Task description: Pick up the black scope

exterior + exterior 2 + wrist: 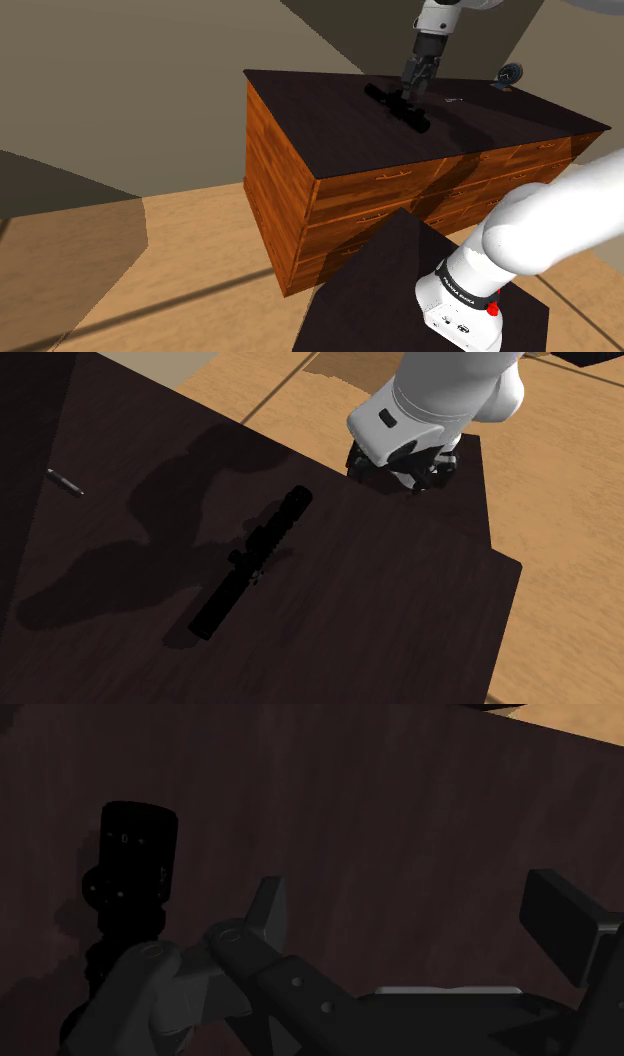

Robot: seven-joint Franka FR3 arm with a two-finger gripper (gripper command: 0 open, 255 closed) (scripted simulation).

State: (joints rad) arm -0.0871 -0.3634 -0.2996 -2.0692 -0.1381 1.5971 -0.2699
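"One storage unit on your site, operator: a wooden dresser (285,190) with a dark top. Every one of its drawers (380,178) is shut, so I cannot see what is inside them."

"Where is the scope?"

"Your black scope (397,103) is in no drawer. It lies flat on the dresser top, set aslant and well in from the edges."

"And the claw?"

"In the wrist view your gripper (404,889) has its fingers (560,929) standing apart with nothing between them but bare dresser top. The scope lies beside one finger, outside the gap. In the shoulder view the gripper hangs over the scope's middle. Whether it touches, I cannot tell."

"Anything else on that top?"

"Two items. A thin grey rod (63,481) lies well apart from the scope. A small round object (508,76) stands near the far corner at the shoulder view's right. Your arm's stand (390,290), also dark-topped, sits just in front of the dresser on a wooden floor (200,240)."
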